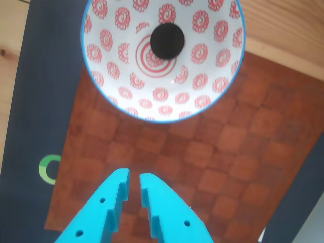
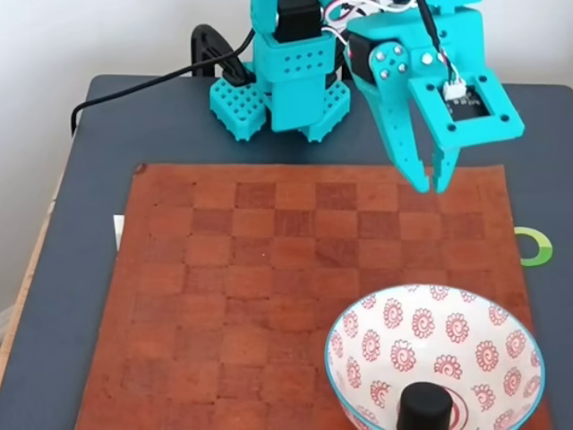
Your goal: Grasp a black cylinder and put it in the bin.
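The black cylinder (image 1: 167, 40) (image 2: 424, 408) stands upright inside the bin (image 1: 104, 88) (image 2: 358, 309), a wide white bowl with red swirl flowers and a thin blue rim, just off the red centre rings. In the fixed view the bin sits at the near right corner of the checkerboard. My turquoise gripper (image 1: 134, 178) (image 2: 431, 184) hangs over the far right part of the board, well away from the bin. Its fingers are nearly together and hold nothing.
A brown checkerboard mat (image 1: 202, 167) (image 2: 251, 296) covers a dark table top (image 2: 81, 296). A green ring mark (image 1: 46, 169) (image 2: 535, 246) lies beside the mat. The arm's base (image 2: 286, 81) and a black cable (image 2: 134, 88) are at the table's far edge.
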Motion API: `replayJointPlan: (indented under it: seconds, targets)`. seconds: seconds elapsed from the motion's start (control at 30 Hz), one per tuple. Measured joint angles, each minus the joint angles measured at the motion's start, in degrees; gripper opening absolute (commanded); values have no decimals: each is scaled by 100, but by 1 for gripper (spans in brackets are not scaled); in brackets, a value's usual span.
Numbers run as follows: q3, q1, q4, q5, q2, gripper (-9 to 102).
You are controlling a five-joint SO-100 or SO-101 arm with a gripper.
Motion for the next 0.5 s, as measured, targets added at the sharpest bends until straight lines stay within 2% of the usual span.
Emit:
replayJointPlan:
  seconds: [0.5]
  targets:
    - [2900, -176, 0, 457, 3094, 0]
